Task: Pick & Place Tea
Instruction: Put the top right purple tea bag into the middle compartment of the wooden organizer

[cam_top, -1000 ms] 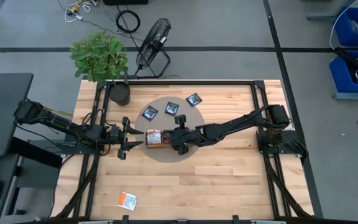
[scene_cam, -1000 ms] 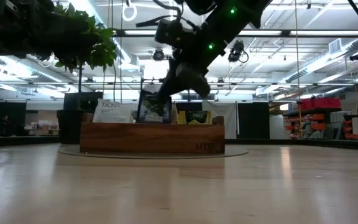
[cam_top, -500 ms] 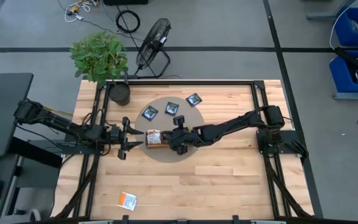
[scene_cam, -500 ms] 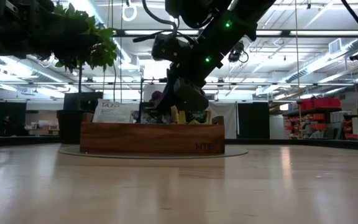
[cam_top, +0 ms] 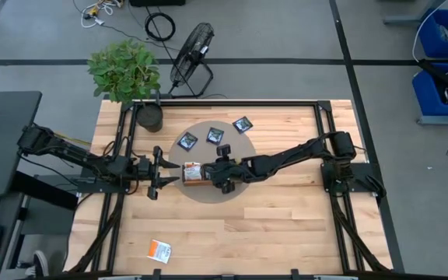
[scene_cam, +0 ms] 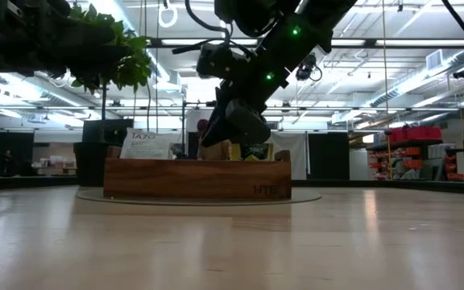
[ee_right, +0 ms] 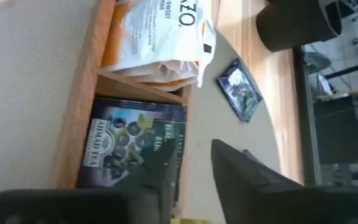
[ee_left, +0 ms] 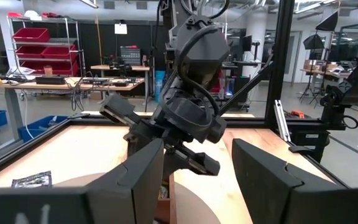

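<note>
I log: right gripper [cam_top: 213, 175] over the wooden tray [scene_cam: 196, 179], fingers parted, grasping nothing, above a navy tea sachet [ee_right: 135, 149] in its compartment, beside orange-and-white sachets [ee_right: 160, 37]. Left gripper [cam_top: 169, 173] released, waiting beside the tray.

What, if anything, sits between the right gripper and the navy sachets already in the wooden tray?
Nothing visible. The right gripper is over the wooden tray, and in its wrist view the navy sachet lies directly ahead of its fingers, unobstructed.
</note>
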`<action>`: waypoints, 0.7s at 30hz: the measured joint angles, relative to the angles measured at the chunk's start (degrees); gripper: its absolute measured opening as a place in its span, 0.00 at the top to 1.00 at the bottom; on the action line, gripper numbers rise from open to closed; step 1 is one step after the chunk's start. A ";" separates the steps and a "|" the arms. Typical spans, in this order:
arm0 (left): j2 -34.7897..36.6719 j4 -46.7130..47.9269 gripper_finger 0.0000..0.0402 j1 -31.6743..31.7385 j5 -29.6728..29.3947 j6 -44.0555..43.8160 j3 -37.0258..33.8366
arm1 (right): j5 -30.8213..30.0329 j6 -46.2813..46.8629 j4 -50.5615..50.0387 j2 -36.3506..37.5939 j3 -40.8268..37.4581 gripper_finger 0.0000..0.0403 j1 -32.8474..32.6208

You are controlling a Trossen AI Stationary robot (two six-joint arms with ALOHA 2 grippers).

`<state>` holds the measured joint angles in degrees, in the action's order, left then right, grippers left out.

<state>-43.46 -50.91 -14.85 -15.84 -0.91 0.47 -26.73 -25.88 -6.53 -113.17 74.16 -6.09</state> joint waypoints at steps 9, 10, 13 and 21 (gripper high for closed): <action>0.00 0.35 0.51 -0.02 0.00 0.00 0.00 | 6.99 1.51 0.30 6.24 -0.04 0.57 2.68; -0.01 0.41 0.51 -0.02 0.00 0.00 -0.02 | 8.19 2.13 0.07 7.18 -0.04 0.56 3.31; 0.00 0.43 0.51 -0.02 0.00 0.00 -0.02 | 12.37 4.33 -0.86 9.64 -0.03 0.55 5.72; 0.00 0.65 0.51 -0.02 -0.01 0.00 -0.02 | 21.71 7.82 -4.92 12.84 -0.04 0.55 13.55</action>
<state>-43.46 -50.26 -14.87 -15.84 -0.91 0.45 -5.02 -18.06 -11.45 -100.33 74.13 7.47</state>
